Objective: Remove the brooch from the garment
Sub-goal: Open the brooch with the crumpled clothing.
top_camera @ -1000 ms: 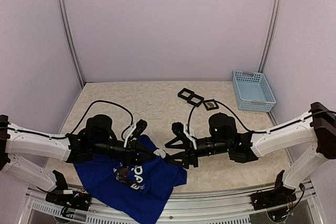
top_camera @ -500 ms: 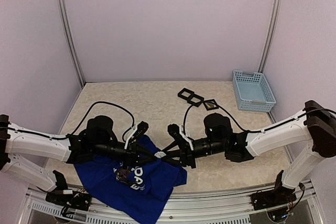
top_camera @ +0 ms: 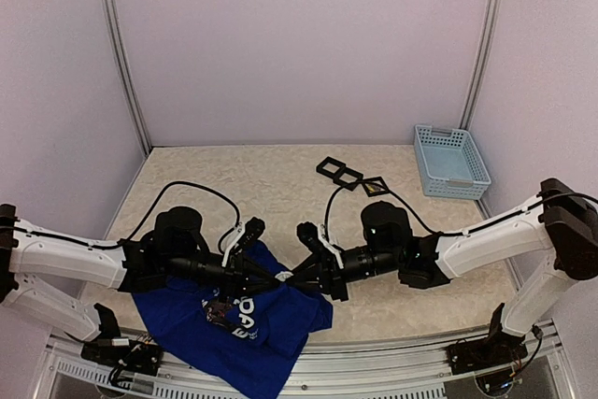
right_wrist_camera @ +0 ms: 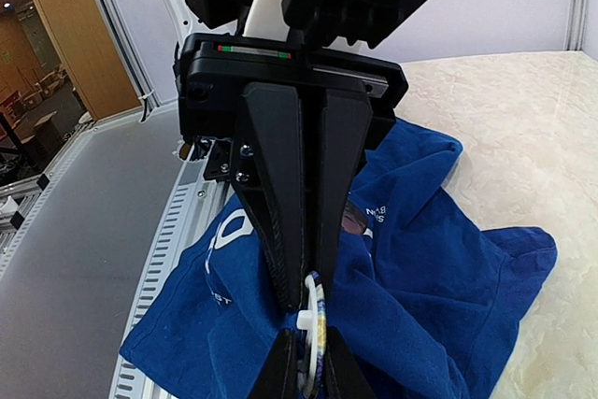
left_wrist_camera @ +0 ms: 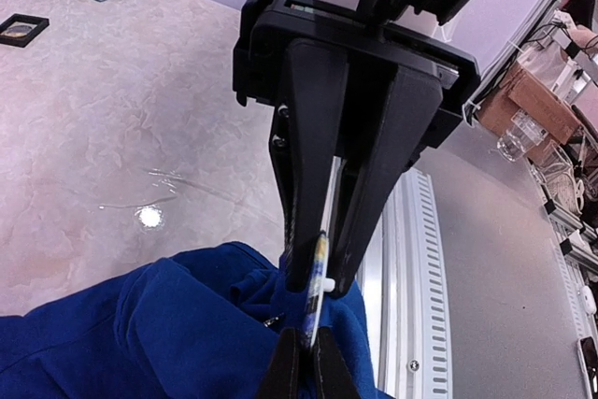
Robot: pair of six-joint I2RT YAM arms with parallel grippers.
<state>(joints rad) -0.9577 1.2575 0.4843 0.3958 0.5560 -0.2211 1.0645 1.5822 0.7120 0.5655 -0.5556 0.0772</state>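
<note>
Pale lilac walls close in the space around my two arms, and only the top view shows them whole. The cream, marbled table runs out beyond both my grippers. Its ribbed metal rail lies just behind them, clearest from my wrists. The garment, a crumpled blue T-shirt, lies directly beneath my left gripper and my right gripper, which meet tip to tip above it. Its white lettering reads best from my right wrist, while my left wrist sees only plain blue folds. Far beyond my right gripper stands a light blue basket, and nearer it lie small black frames. The brooch, a thin disc seen edge-on, shows best in the wrist views. It sits exactly where my fingertips meet, against the cloth. My right jaws are drawn in almost fully, pinching that disc from both sides. My left jaws are pressed tight together at the same spot, but I cannot tell whether they grip cloth or the brooch.
</note>
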